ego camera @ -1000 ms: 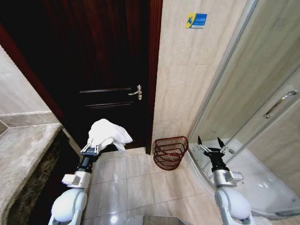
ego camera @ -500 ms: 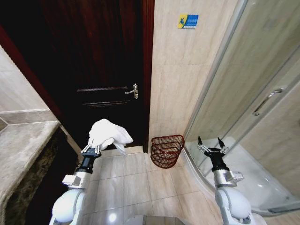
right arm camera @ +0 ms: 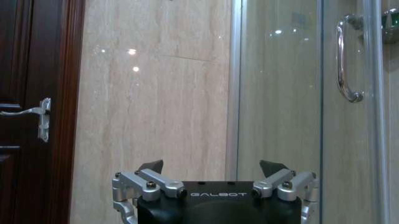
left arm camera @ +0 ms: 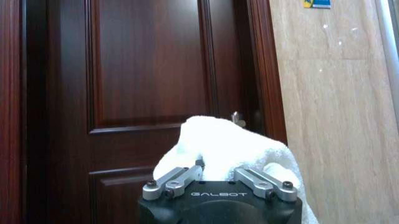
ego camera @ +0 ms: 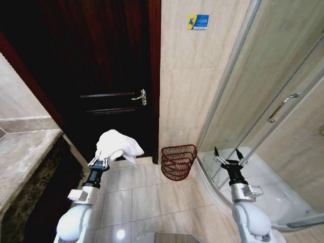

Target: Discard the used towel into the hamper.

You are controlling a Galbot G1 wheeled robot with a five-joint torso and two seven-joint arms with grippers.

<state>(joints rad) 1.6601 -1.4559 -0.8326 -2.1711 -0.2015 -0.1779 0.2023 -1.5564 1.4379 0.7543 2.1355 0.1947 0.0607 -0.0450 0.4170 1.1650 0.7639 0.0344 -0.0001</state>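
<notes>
Dark door [ego camera: 101, 76] ahead, glass shower stall [ego camera: 273, 101] on your right. Hamper [ego camera: 177, 162] on the floor tiles at the wall between them. Your left gripper [ego camera: 99, 162] clenches the white towel [ego camera: 117, 146], raised, left of hamper. Right gripper [ego camera: 227, 156] spread, holding nothing.

Both arms look alike: a glossy white rounded shell low down, then a silver block with small dark fittings, then a slim black forearm that runs up to the hand. The left hand [ego camera: 99, 162] has a black body with "GALBOT" printed on it in pale letters, and grey metal linkage bars fixed with dark round screws. The right hand [ego camera: 227, 157] is built the same way, with the same lettering on its black body, silver linkages with dark screws on each side, and two short black pointed fingertips [right arm camera: 152, 165] at the ends.
</notes>
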